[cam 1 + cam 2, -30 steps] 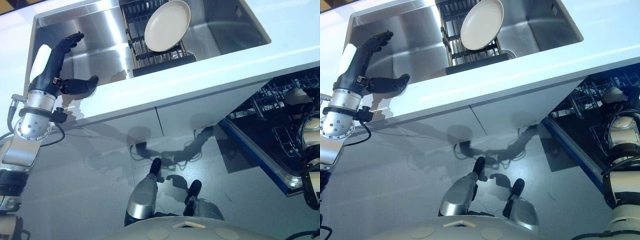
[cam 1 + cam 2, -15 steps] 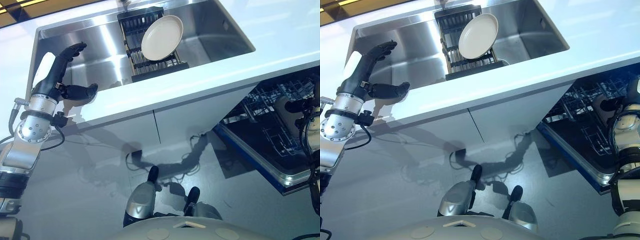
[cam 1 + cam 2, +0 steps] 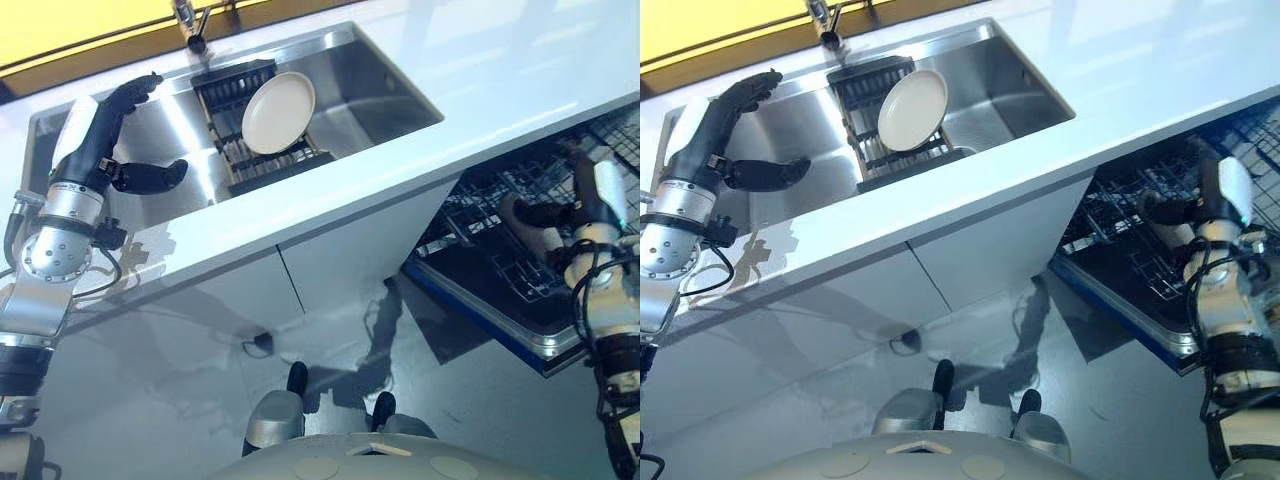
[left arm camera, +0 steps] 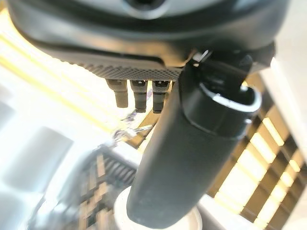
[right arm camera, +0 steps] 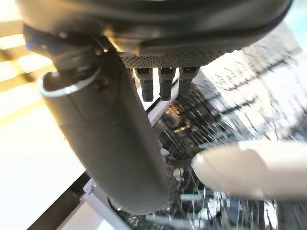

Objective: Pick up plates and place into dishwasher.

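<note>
Looking down from the robot's head, a stainless steel sink [image 3: 390,95] sits in the upper middle of the frame, set into a white countertop [image 3: 520,75]. Inside the sink, a dark dish rack [image 3: 232,90] holds one cream plate [image 3: 278,112], standing tilted on its edge against the rack. A faucet [image 3: 188,20] stands at the top edge just above the rack.

At the upper left of the frame, the left hand [image 3: 105,125] hangs over the left part of the sink, its fingers straight and its thumb spread wide, holding nothing and well apart from the plate.

At the right of the frame, below the countertop, an open dishwasher [image 3: 480,320] shows its wire rack [image 3: 490,215]. The right hand [image 3: 1205,200] hovers over this rack with its fingers extended and its thumb held out. In the right wrist view, a pale rounded object [image 5: 249,167] lies among the wires beyond the thumb; what it is cannot be told.
</note>
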Motion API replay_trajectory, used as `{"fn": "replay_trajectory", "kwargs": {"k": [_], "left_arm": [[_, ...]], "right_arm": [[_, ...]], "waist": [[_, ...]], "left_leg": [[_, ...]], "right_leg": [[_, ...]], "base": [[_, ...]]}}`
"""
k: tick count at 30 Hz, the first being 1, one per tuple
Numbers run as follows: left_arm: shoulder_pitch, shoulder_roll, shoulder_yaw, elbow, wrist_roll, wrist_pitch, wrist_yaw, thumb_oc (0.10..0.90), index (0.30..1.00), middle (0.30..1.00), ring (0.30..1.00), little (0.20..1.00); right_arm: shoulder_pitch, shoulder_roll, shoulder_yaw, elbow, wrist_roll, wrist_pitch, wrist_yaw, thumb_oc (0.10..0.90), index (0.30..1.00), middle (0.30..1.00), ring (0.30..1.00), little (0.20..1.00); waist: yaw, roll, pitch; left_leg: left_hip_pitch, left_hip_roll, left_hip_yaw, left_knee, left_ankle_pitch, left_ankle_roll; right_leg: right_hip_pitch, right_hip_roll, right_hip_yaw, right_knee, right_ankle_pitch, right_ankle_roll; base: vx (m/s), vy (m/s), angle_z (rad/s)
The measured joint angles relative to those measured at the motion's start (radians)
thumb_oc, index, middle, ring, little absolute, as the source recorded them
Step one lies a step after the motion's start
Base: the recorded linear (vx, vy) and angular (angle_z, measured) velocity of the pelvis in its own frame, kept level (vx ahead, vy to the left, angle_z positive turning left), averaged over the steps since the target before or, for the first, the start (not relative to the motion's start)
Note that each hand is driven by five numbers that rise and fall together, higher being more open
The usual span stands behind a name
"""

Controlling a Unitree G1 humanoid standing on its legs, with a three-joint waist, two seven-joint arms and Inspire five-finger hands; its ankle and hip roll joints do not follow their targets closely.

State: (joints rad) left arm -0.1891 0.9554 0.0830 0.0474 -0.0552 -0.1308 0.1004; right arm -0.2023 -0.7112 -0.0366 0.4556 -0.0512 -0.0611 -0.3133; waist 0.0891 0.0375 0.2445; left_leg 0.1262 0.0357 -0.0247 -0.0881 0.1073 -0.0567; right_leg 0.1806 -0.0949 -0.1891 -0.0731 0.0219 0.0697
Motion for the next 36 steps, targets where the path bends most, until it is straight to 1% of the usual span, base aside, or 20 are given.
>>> {"fn": "replay_trajectory", "kwargs": {"k": [2,4,5,7,8,9,10,12,13,14,16,17,19,21,24,28,29,30,32,36], "left_arm": [[-0.011,0.006,0.0,0.004,0.032,0.0,0.001,0.8,0.9,0.9,0.9,0.9],[-0.019,0.04,-0.001,0.008,0.071,0.0,0.004,0.8,0.9,0.9,0.9,0.9],[-0.032,0.064,-0.001,0.011,0.101,0.001,0.005,0.8,0.9,0.9,0.9,0.9],[-0.073,0.088,-0.017,0.039,0.135,0.004,0.012,0.8,0.9,0.9,0.9,0.9],[-0.108,0.11,-0.031,0.065,0.149,0.013,0.015,0.8,0.9,0.9,0.9,0.9],[-0.138,0.142,-0.043,0.091,0.166,0.022,0.019,0.8,0.9,0.9,0.9,0.9],[-0.186,0.166,-0.062,0.127,0.176,0.024,0.022,0.8,0.9,0.9,0.9,0.9],[-0.249,0.208,-0.104,0.152,0.176,0.041,0.024,0.8,0.9,0.9,0.9,0.9],[-0.278,0.227,-0.13,0.163,0.185,0.045,0.024,0.8,0.9,0.9,0.9,0.9],[-0.326,0.257,-0.186,0.182,0.198,0.053,0.022,0.8,0.9,0.9,0.9,0.9],[-0.378,0.274,-0.241,0.205,0.213,0.062,0.018,0.8,0.9,0.9,0.9,0.9],[-0.429,0.276,-0.29,0.234,0.215,0.067,0.01,0.8,0.9,0.9,0.9,0.9],[-0.474,0.276,-0.339,0.266,0.22,0.07,-0.007,0.8,0.9,0.9,0.9,0.9],[-0.498,0.277,-0.376,0.283,0.244,0.072,-0.018,0.8,0.9,0.9,0.9,0.9],[-0.55,0.277,-0.456,0.34,0.3,0.068,-0.038,0.8,0.9,0.9,0.9,0.9],[-0.585,0.278,-0.54,0.406,0.373,0.067,-0.069,0.8,0.9,0.9,0.9,0.9],[-0.611,0.279,-0.581,0.432,0.393,0.062,-0.077,0.8,0.9,0.9,0.9,0.9],[-0.648,0.281,-0.627,0.464,0.417,0.06,-0.096,0.8,0.9,0.9,0.9,0.9],[-0.671,0.282,-0.654,0.502,0.464,0.059,-0.121,0.8,0.9,0.9,0.9,0.9],[-0.755,0.303,-0.793,0.572,0.552,0.028,-0.242,0.8,0.9,0.9,0.9,0.9]], "right_arm": [[0.056,0.048,-0.005,-0.006,0.054,-0.022,-0.015,0.8,0.9,0.9,0.9,0.9],[0.108,0.092,-0.012,-0.011,0.107,-0.053,-0.049,0.8,0.9,0.9,0.9,0.9],[0.133,0.126,-0.037,-0.015,0.137,-0.072,-0.067,0.8,0.9,0.9,0.9,0.9],[0.156,0.153,-0.052,-0.015,0.178,-0.087,-0.1,0.8,0.9,0.9,0.9,0.9],[0.17,0.171,-0.062,-0.015,0.204,-0.096,-0.117,0.8,0.9,0.9,0.9,0.9],[0.179,0.193,-0.074,-0.015,0.229,-0.109,-0.137,0.8,0.9,0.9,0.9,0.9],[0.198,0.203,-0.075,-0.015,0.238,-0.125,-0.167,0.8,0.9,0.9,0.9,0.9],[0.233,0.226,-0.076,-0.015,0.237,-0.16,-0.208,0.8,0.9,0.9,0.9,0.9],[0.25,0.235,-0.075,-0.015,0.237,-0.175,-0.218,0.8,0.9,0.9,0.9,0.9],[0.265,0.246,-0.074,-0.014,0.236,-0.197,-0.229,0.8,0.9,0.9,0.9,0.9],[0.284,0.254,-0.071,-0.014,0.236,-0.226,-0.228,0.8,0.9,0.9,0.9,0.9],[0.297,0.258,-0.063,-0.015,0.236,-0.249,-0.217,0.8,0.9,0.9,0.9,0.9],[0.309,0.265,-0.037,-0.02,0.233,-0.27,-0.197,0.8,0.9,0.9,0.9,0.9],[0.322,0.267,-0.005,-0.041,0.217,-0.278,-0.174,0.8,0.9,0.9,0.9,0.9],[0.332,0.262,0.084,-0.091,0.14,-0.28,-0.13,0.8,0.9,0.9,0.9,0.9],[0.33,0.259,0.192,-0.137,0.079,-0.283,-0.044,0.8,0.9,0.9,0.9,0.9],[0.33,0.255,0.216,-0.14,0.079,-0.283,-0.023,0.8,0.9,0.9,0.9,0.9],[0.33,0.25,0.241,-0.145,0.077,-0.283,0.008,0.8,0.9,0.9,0.9,0.9],[0.331,0.244,0.289,-0.156,0.062,-0.282,0.059,0.8,0.9,0.9,0.9,0.9],[0.331,0.208,0.373,-0.167,0.059,-0.276,0.137,0.8,0.9,0.9,0.9,0.9]], "waist": [[-0.017,0.001,-0.021],[-0.05,0.001,-0.039],[-0.061,0.004,-0.042],[-0.075,0.008,-0.045],[-0.093,0.009,-0.047],[-0.1,0.01,-0.051],[-0.123,0.013,-0.053],[-0.139,0.013,-0.061],[-0.153,0.015,-0.072],[-0.163,0.018,-0.077],[-0.179,0.025,-0.086],[-0.192,0.032,-0.092],[-0.22,0.038,-0.097],[-0.227,0.042,-0.102],[-0.242,0.041,-0.102],[-0.253,0.041,-0.102],[-0.25,0.039,-0.103],[-0.245,0.036,-0.104],[-0.245,0.028,-0.105],[-0.246,0.018,-0.105]], "left_leg": [[0.007,0.0,0.019,0.0,-0.006,0.002],[0.009,-0.001,0.031,0.0,-0.009,0.004],[0.012,-0.001,0.047,0.0,-0.012,0.005],[0.015,-0.001,0.055,-0.001,-0.014,0.006],[0.018,-0.002,0.065,-0.001,-0.015,0.008],[0.017,-0.002,0.076,-0.001,-0.016,0.008],[0.018,-0.003,0.089,-0.001,-0.018,0.01],[0.02,-0.005,0.105,-0.001,-0.021,0.013],[0.017,-0.007,0.113,-0.001,-0.022,0.014],[0.019,-0.008,0.121,-0.001,-0.024,0.016],[0.019,-0.012,0.133,-0.001,-0.027,0.019],[0.02,-0.016,0.143,-0.002,-0.03,0.022],[0.023,-0.021,0.159,-0.003,-0.033,0.026],[0.021,-0.023,0.175,-0.004,-0.036,0.028],[0.019,-0.027,0.208,-0.001,-0.04,0.032],[0.017,-0.038,0.222,-0.001,-0.049,0.036],[0.016,-0.042,0.227,-0.001,-0.053,0.036],[0.012,-0.044,0.232,-0.001,-0.054,0.038],[0.009,-0.049,0.239,-0.001,-0.055,0.041],[0.007,-0.061,0.257,-0.001,-0.062,0.053]], "right_leg": [[-0.002,-0.001,0.018,-0.001,0.001,0.002],[-0.002,-0.002,0.031,-0.01,0.005,0.003],[-0.004,-0.002,0.044,-0.014,0.012,0.004],[-0.005,-0.003,0.054,-0.014,0.016,0.005],[-0.009,-0.003,0.065,-0.014,0.018,0.006],[-0.015,-0.004,0.073,-0.014,0.019,0.006],[-0.02,-0.005,0.086,-0.014,0.026,0.008],[-0.027,-0.007,0.102,-0.014,0.029,0.01],[-0.036,-0.009,0.11,-0.014,0.031,0.012],[-0.039,-0.01,0.122,-0.013,0.033,0.014],[-0.046,-0.014,0.134,-0.013,0.036,0.017],[-0.054,-0.017,0.151,-0.012,0.04,0.02],[-0.06,-0.021,0.164,-0.012,0.043,0.025],[-0.076,-0.022,0.186,-0.005,0.045,0.027],[-0.106,-0.023,0.225,0.012,0.048,0.032],[-0.129,-0.029,0.256,0.024,0.053,0.04],[-0.14,-0.03,0.265,0.031,0.054,0.041],[-0.154,-0.031,0.264,0.042,0.054,0.041],[-0.164,-0.035,0.264,0.048,0.055,0.044],[-0.193,-0.043,0.26,0.072,0.058,0.048]], "base": [[-0.05,0.109,-0.25],[-0.05,0.142,-0.23],[-0.04,0.141,-0.25],[-0.03,0.107,-0.21],[-0.03,0.115,-0.26],[-0.04,0.172,-0.32],[-0.04,0.179,-0.32],[-0.02,0.158,-0.27],[-0.02,0.15,-0.27],[-0.02,0.135,-0.27],[-0.01,0.104,-0.26],[-0.02,0.118,-0.26],[-0.02,0.148,-0.29],[-0.02,0.129,-0.33],[-0.02,0.124,-0.35],[-0.01,0.098,-0.22],[0.01,0.111,-0.24],[0.01,0.08,-0.26],[0.0,0.077,-0.19],[0.02,0.076,-0.2]]}}
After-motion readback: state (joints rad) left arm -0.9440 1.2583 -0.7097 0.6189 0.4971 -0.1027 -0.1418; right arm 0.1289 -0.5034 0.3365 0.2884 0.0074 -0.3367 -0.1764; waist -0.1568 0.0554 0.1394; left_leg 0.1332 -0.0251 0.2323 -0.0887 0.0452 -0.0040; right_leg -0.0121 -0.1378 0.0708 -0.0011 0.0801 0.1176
